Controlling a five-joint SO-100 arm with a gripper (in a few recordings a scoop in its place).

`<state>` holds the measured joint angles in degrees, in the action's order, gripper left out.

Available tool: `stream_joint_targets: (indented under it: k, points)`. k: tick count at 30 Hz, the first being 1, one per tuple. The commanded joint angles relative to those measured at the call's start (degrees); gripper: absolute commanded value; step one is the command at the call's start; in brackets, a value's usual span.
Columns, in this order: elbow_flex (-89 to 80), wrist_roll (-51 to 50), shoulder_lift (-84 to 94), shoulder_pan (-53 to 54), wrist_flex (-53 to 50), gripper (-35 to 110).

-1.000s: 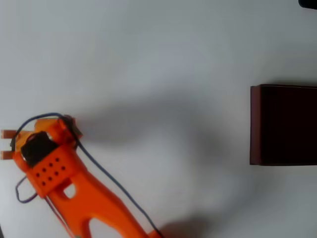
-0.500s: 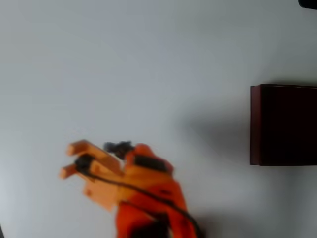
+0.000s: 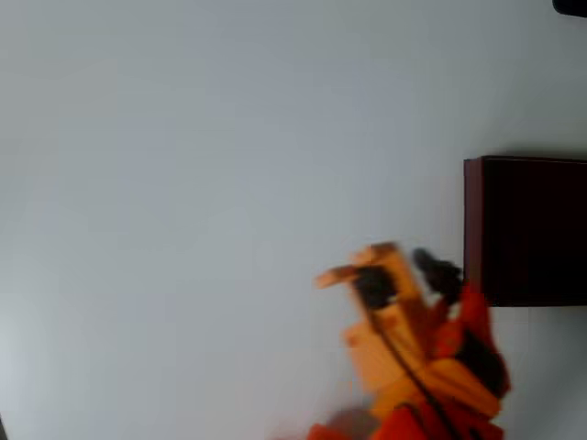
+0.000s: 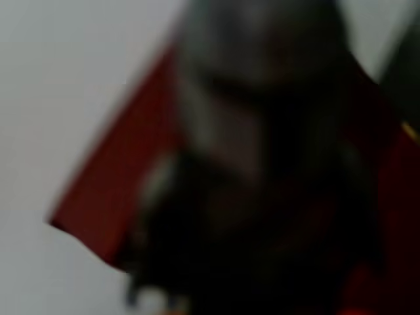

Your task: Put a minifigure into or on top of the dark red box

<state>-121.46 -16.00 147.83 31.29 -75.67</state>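
Hand: the orange hand (image 3: 362,266) sits blurred at the lower right of the overhead view, fingers pointing up-left; it is clenched nearly shut.
Minifigure: a dark blurred shape (image 4: 262,164) fills the centre of the wrist view, close to the lens.
Box: the dark red box (image 3: 473,229) lies at the right edge, on the pale counter (image 3: 229,183), just beside the arm.

One dark red box (image 3: 472,229) sits on the one bench (image 3: 202,165); one blurred minifigure (image 4: 262,164) fills the wrist view.
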Motion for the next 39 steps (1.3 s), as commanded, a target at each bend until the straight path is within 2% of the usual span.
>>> stream_joint_targets:
  k: [1,8,18,22,32,39]
  points:
    - [-1.49,0.97,-2.64,9.23,8.44,0]
    - [4.13,4.75,-23.91,16.88,17.31,0]
    - [5.98,5.45,-37.27,13.89,26.28,0]
    - [8.26,6.68,-41.75,10.11,26.02,24]
    - [1.58,10.28,-27.07,1.41,21.53,19]
    - [-0.79,16.70,-10.99,-16.17,11.43,12]
